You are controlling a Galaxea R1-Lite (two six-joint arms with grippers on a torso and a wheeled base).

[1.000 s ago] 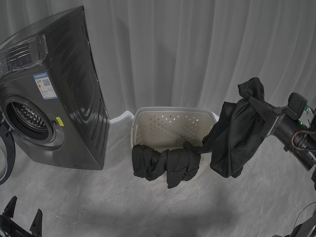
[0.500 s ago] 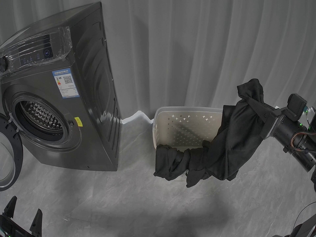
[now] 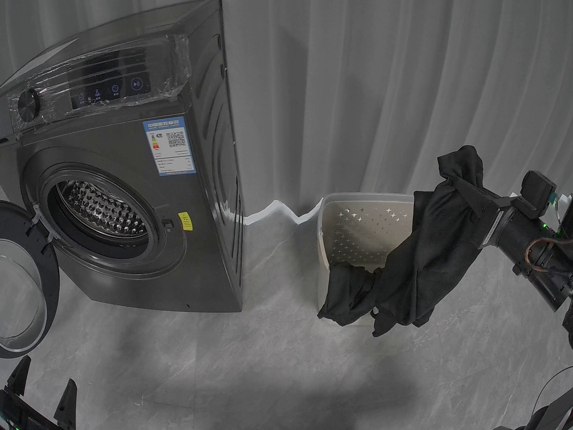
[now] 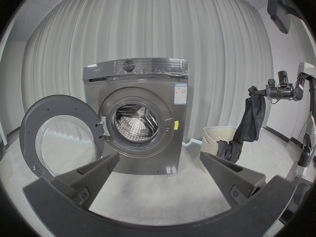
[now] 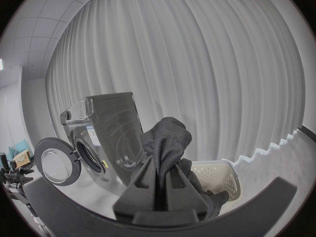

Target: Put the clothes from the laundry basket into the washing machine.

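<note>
My right gripper [image 3: 461,180], at the right of the head view, is clamped on the top fold of a black garment [image 3: 421,252]. The cloth hangs from the closed fingers. Its lower end drapes over the front rim of the laundry basket [image 3: 358,216], at centre right. The washing machine [image 3: 197,168] stands at the left, apart from the basket, with its round door [image 3: 52,270] swung open and the drum [image 3: 101,207] exposed. My left gripper [image 3: 46,377], at the lower left corner, is spread wide and holds nothing.
</note>
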